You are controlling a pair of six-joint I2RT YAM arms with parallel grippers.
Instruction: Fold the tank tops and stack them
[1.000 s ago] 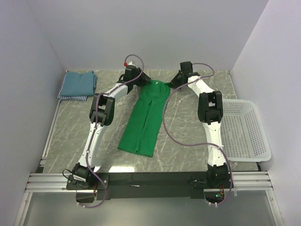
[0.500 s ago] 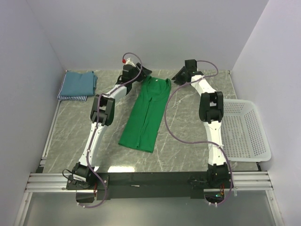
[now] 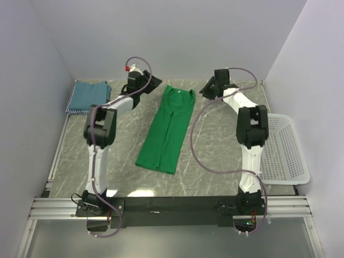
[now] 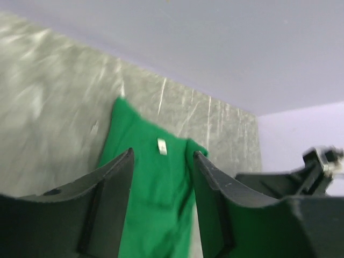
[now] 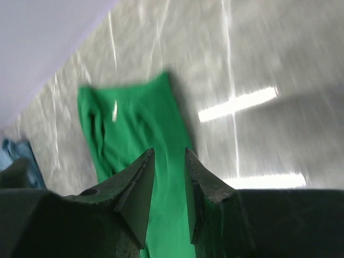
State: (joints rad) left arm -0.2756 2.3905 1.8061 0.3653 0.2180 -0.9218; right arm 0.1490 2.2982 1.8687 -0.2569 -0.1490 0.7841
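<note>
The bright green tank top (image 3: 164,129) lies flat in the middle of the table as a long narrow strip, neck end at the far side. My left gripper (image 3: 154,81) hovers off its far left corner and my right gripper (image 3: 204,89) off its far right corner; both are open and hold nothing. In the left wrist view the green top (image 4: 158,209) with its white label shows below the gap of the left gripper (image 4: 163,161). The right gripper (image 5: 169,156) also frames the green top (image 5: 123,123). The teal-blue top (image 3: 88,95) lies folded on the striped one (image 3: 80,111), far left.
A white mesh basket (image 3: 282,150) stands at the table's right edge beside the right arm. Walls close the table on the left, back and right. The grey marbled tabletop (image 3: 215,134) shows around the green top.
Both grippers opened, let go of the green top's neck end and drew apart, the left arm swinging left and the right arm right. The green top now lies still.
</note>
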